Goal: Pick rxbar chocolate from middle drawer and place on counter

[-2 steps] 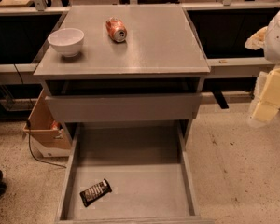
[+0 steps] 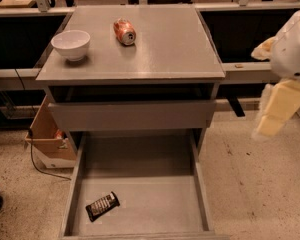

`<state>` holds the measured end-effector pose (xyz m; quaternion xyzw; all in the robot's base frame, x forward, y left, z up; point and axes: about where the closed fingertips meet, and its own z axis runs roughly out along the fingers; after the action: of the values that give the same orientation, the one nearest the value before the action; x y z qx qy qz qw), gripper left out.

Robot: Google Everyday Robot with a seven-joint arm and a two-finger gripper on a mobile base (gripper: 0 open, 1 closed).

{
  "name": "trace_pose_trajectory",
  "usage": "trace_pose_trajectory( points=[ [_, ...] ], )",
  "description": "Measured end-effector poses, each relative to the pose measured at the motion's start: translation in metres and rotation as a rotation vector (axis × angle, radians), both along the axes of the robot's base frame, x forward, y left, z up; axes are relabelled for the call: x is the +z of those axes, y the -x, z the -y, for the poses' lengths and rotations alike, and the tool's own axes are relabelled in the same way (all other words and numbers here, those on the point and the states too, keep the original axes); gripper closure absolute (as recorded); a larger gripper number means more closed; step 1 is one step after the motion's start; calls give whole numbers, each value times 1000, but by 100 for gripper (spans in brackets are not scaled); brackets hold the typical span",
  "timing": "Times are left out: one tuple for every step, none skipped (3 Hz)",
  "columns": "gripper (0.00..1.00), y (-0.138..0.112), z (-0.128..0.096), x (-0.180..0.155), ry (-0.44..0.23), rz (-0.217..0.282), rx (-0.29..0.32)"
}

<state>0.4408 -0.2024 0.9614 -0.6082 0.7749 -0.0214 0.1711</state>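
- Well, the rxbar chocolate (image 2: pixel 102 206) lies flat on the floor of the middle drawer (image 2: pixel 155 199), in its front-left corner, set at a slant with one end close to the left wall.
- That drawer is pulled fully out, below the cabinet's shallower upper drawer front (image 2: pixel 132 115), and the bar is the only thing seen on its floor.
- Out to the right the gripper (image 2: pixel 272 119) hangs in the air, beside the cabinet and over the speckled floor (image 2: pixel 255 184), higher than the counter top (its cream end points down and to the left).
- The gripper is spread wide open; nothing is seen in it.
- So the bar is well apart from the gripper: lower, and far over to the left, with the drawer's right wall between them.
- Up on the counter (image 2: pixel 160 54) stand a white bowl (image 2: pixel 71 44), near the left edge, and an orange soda can (image 2: pixel 124 31) lying on its side just right of the bowl.
- Left of the cabinet, on the floor, sits an open cardboard box (image 2: pixel 45 134), with a dark cable (image 2: pixel 37 161) running past it.
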Motion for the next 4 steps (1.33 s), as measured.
trace_pose_trajectory(
  points=[
    [0, 3, -56, -53, -121, -14, 79],
    [0, 9, -116, -110, -224, -33, 156],
    [0, 16, -173, -165, -317, -52, 205],
    [0, 0, -188, -167, -346, 19, 193]
  ],
)
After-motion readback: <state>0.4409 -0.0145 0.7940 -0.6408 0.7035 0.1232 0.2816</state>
